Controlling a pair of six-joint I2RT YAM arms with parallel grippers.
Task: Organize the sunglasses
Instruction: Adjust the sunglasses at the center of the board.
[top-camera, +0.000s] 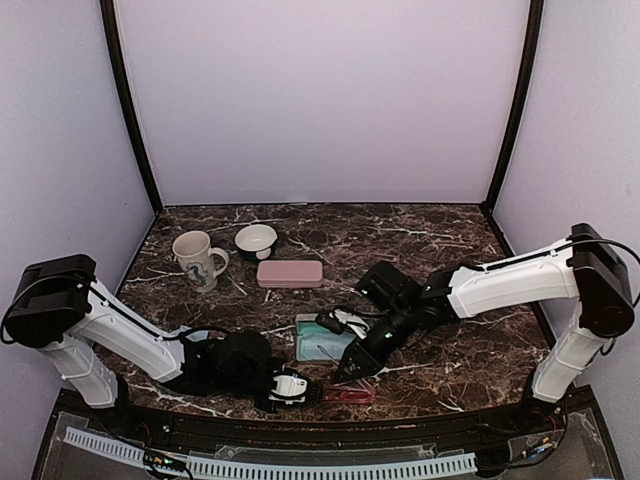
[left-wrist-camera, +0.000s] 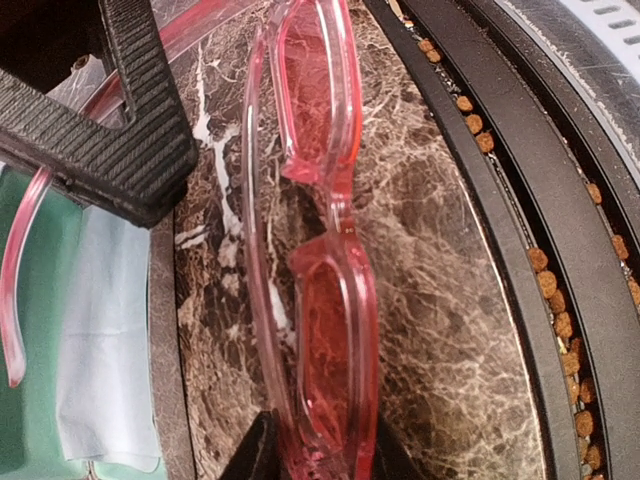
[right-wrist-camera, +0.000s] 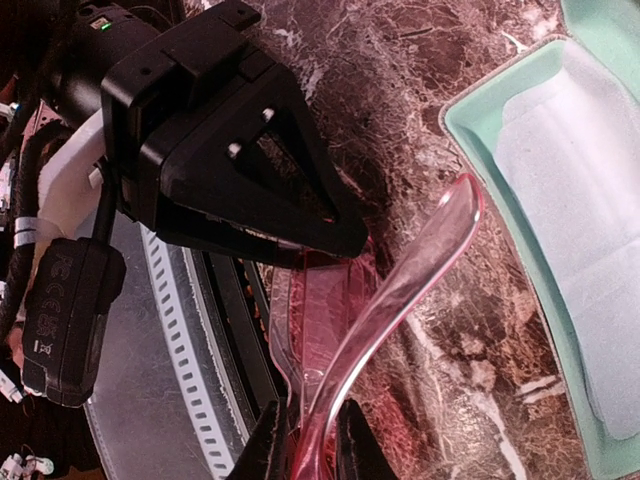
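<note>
From above, the red sunglasses (top-camera: 347, 396) lie at the near edge of the bench (top-camera: 420, 240), between the left hand (top-camera: 300, 388) and the right hand (top-camera: 358, 362), just in front of the open case (top-camera: 310, 345).

The left wrist view has that hand's fingers tight either side of a lens; whether they bite, I cannot tell.

The right wrist view shows its fingers (right-wrist-camera: 272, 440) clamped on one temple arm (right-wrist-camera: 400, 270). If the two hands pull apart, the thin hinge could twist or snap, or the pair could slip off the edge.
</note>
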